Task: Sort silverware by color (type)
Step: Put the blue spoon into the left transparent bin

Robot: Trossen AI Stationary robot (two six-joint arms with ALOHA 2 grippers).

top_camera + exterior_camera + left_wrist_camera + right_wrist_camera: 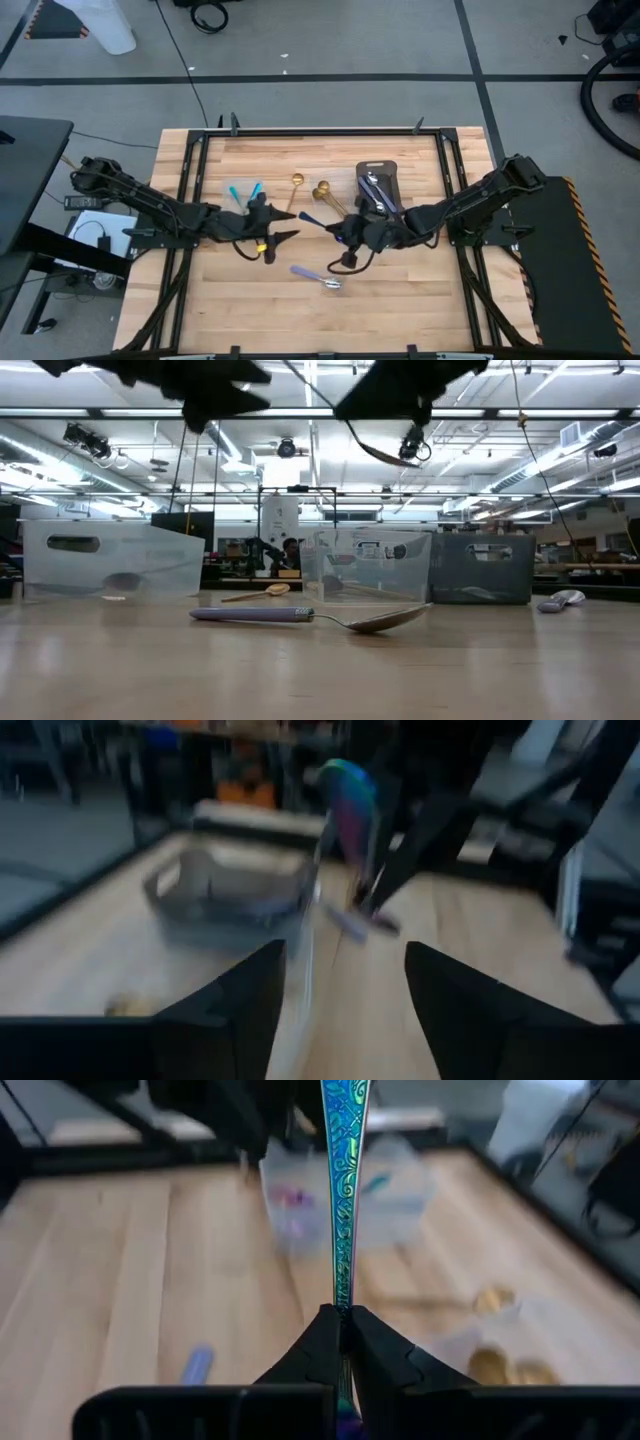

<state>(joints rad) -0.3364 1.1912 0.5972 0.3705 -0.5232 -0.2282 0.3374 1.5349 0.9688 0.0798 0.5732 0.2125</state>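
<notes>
My right gripper is shut on an iridescent blue-green utensil, raised over the table's middle. My left gripper is open and empty, just left of it, facing that utensil. A spoon with a purple handle lies flat on the wood near the front. Teal-handled pieces lie in a clear container. Gold spoons lie in another. Purple-handled spoons lie in the grey tray. My right gripper pinches the iridescent utensil by its narrow patterned shaft between the two fingertips. The utensil runs along the fingers and sticks out ahead of them, toward the table's left. It is lifted clear of the table.
The grey tray and the clear containers stand along the far half of the table. A larger clear box shows at the left in the low view. A small silver piece lies far right. Bare wood spreads along the near edge.
</notes>
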